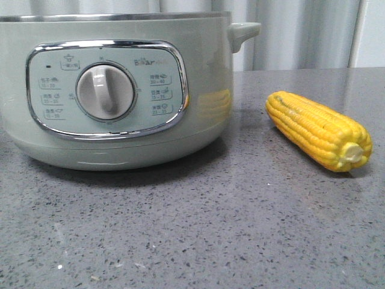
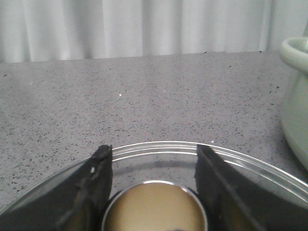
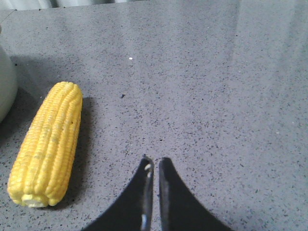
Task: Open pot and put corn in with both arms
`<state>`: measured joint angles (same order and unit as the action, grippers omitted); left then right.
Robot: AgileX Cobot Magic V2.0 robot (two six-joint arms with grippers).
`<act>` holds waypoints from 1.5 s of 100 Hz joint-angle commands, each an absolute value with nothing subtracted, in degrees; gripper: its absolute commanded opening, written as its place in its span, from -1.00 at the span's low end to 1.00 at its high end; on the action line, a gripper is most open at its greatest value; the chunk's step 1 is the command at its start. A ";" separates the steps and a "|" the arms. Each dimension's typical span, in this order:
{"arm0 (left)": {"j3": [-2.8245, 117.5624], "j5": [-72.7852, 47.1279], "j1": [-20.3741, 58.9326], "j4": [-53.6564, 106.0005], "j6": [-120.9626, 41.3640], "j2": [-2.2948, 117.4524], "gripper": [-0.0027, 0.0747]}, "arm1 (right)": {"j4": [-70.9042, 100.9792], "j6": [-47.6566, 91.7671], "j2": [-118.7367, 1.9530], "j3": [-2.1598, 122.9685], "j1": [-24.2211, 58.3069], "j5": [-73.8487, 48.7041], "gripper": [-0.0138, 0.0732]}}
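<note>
The left wrist view shows something the other two views do not: a glass lid (image 2: 159, 154) with a round knob (image 2: 154, 207) in its centre. The left gripper (image 2: 154, 166) has its two dark fingers (image 2: 98, 178) spread wide on either side of this knob; whether they press on it I cannot tell. Beyond the fingers lies the grey speckled table (image 2: 144, 96), and to one side, past the lid's rim, a pale green curved edge of the pot (image 2: 296, 96) appears.

The right wrist view shows the right gripper (image 3: 155, 166) with its fingertips (image 3: 168, 187) almost together, only a thin slit between them, and nothing held. The corn (image 3: 45, 149) lies on the table to the side of this gripper, apart from it. Its long axis runs roughly parallel to the fingers, the pale stub end near the gripper's base and the narrower tip pointing away, forward. A little of the pot's wall (image 3: 6, 86) is seen just beyond the corn.

Only the front view shows most of the pot (image 1: 120, 90): its control panel (image 1: 105, 90) with a white dial (image 1: 105, 91) faces the camera, a small side handle (image 1: 243, 31) towards the corn (image 1: 319, 129). No gripper appears there. The corn rests beside the pot, not touching it, stub end towards the camera
</note>
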<state>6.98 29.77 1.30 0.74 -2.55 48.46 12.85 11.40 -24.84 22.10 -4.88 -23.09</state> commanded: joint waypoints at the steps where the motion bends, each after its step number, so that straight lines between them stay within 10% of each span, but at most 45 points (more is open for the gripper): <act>1: 9.20 42.34 1.44 -1.42 -1.26 51.14 -0.98 | 13.16 11.69 -25.63 23.55 -5.03 -18.39 -0.81; 72: 9.20 61.85 1.44 -7.56 2.26 72.15 -0.96 | 13.16 11.69 -25.63 23.55 -5.03 -18.39 -0.81; 101: 9.20 64.30 1.44 -7.56 4.78 72.40 0.04 | 13.16 11.69 -25.63 23.55 -5.03 -18.39 -0.81; 150: 9.44 60.55 1.44 -8.36 6.33 62.97 0.06 | 17.32 11.69 -26.04 26.36 -4.95 -22.84 -0.81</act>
